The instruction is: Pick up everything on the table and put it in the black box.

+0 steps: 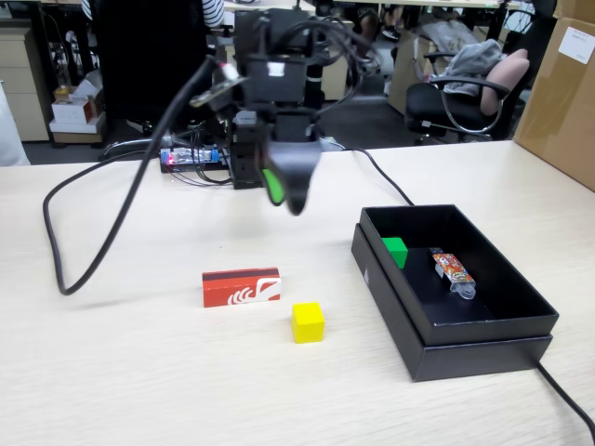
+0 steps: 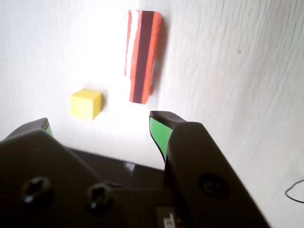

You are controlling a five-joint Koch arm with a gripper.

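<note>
Small yellow cube [image 1: 308, 321] and red-orange rectangular packet [image 1: 242, 287] lie mid-table [image 1: 139, 372], left of the matte black cardboard box [image 1: 483, 348] holding a green cube [image 1: 395, 251]; gripper [image 2: 99, 126] hangs above, jaws apart, empty.

Packet [image 1: 242, 287] left of cube [image 1: 308, 321], box [image 1: 521, 302] right, fixed view.

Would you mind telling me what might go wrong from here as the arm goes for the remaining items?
The yellow cube and red packet lie close together, so the open gripper could knock one while taking the other. The black box already holds a green cube; a drop could land on it.
</note>
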